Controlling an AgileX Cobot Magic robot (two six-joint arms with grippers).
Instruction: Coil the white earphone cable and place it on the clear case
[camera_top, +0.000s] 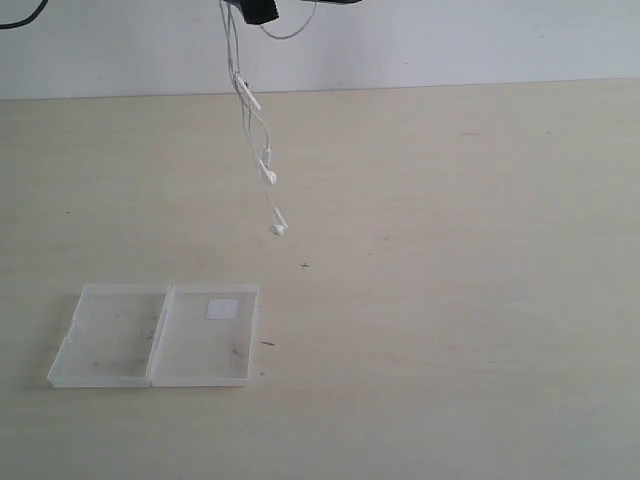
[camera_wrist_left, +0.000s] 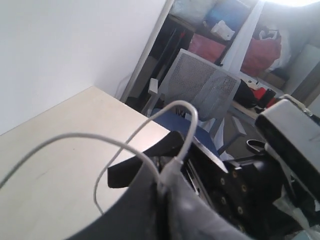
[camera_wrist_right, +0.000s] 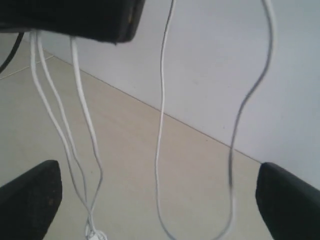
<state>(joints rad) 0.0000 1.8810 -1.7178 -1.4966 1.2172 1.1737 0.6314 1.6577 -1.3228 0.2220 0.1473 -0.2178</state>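
Note:
The white earphone cable (camera_top: 245, 95) hangs above the table from a black gripper tip (camera_top: 258, 10) at the top edge of the exterior view. Its two earbuds (camera_top: 279, 227) dangle just over the tabletop. In the left wrist view my left gripper (camera_wrist_left: 167, 175) is shut on the cable (camera_wrist_left: 191, 125), which loops out above the fingers. My right gripper (camera_wrist_right: 159, 197) is open wide, and a hanging loop of cable (camera_wrist_right: 161, 100) passes between its fingertips (camera_wrist_right: 30, 195) without touching them. The clear case (camera_top: 110, 340) lies open and flat at the front left, a white sticker (camera_top: 222, 308) on its right half.
The pale wooden table (camera_top: 450, 300) meets a white wall (camera_top: 450, 40) at the back. Beyond the table's far edge the left wrist view shows a mesh-backed chair (camera_wrist_left: 205, 85) and cluttered shelves (camera_wrist_left: 225, 30).

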